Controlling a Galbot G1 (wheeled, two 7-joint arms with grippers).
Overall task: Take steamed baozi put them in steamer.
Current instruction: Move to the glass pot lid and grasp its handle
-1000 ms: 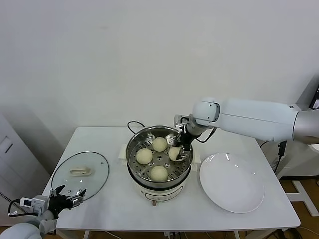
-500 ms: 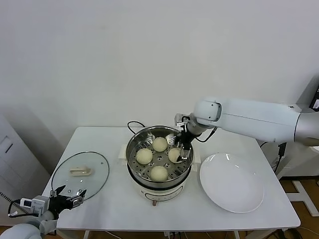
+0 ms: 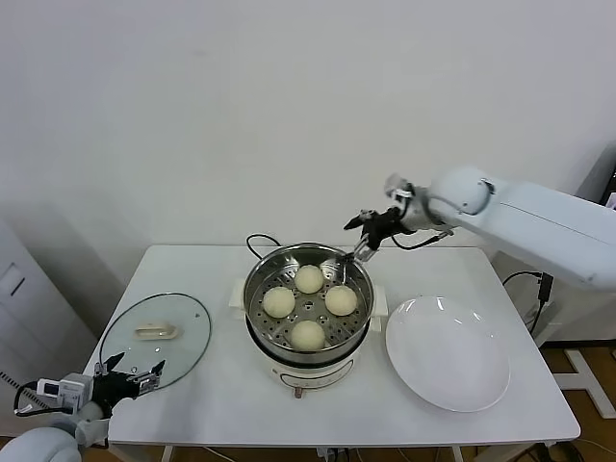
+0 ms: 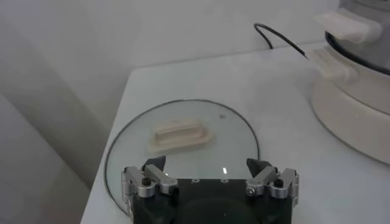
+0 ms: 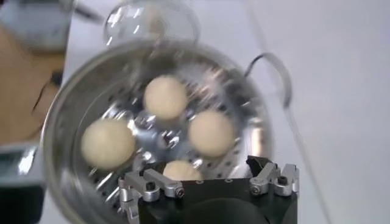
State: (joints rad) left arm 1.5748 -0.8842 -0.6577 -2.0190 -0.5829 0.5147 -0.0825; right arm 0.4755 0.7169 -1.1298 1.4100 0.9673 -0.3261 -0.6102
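While all four steamed baozi (image 3: 308,305) sit on the perforated tray inside the steamer (image 3: 258,310), the right claw (image 3: 360,234) hangs above the steamer's back right rim, fingers spread wide, holding nothing. The steamer stands mid-surface, toward the back edge, black cord (image 3: 257,243) looping behind it. Buns are apart from each other, one at each side of the tray. The white plate (image 3: 448,354) lies bare just beside the steamer, toward the surface's (image 3: 212,399) right edge. The glass lid (image 3: 155,339) with white handle lies flat near the left edge. The left claw (image 3: 130,379) is parked at the front left corner, just off the lid's rim, wide open and empty.
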